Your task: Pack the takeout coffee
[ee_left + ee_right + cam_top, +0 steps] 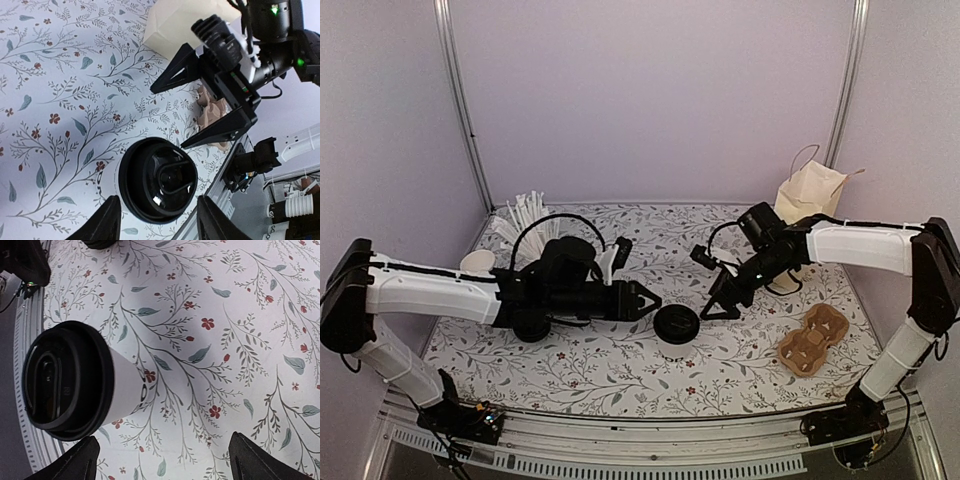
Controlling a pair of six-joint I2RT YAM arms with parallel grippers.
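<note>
The takeout coffee [676, 325], a small white cup with a black lid, stands upright on the floral table between the two arms. In the left wrist view it [159, 179] sits just ahead of my open left gripper [159, 224], not touched. My left gripper [646, 302] hangs just left of the cup. My right gripper [718, 304] is open and empty, just right of the cup. In the right wrist view the cup [70, 381] is at the left, outside the open fingers [162, 460].
A brown cardboard cup carrier [812, 340] lies at the front right. A tan paper bag [810, 192] stands at the back right. A cup of white sticks [525, 218] and a lidless white cup [477, 263] are at the back left.
</note>
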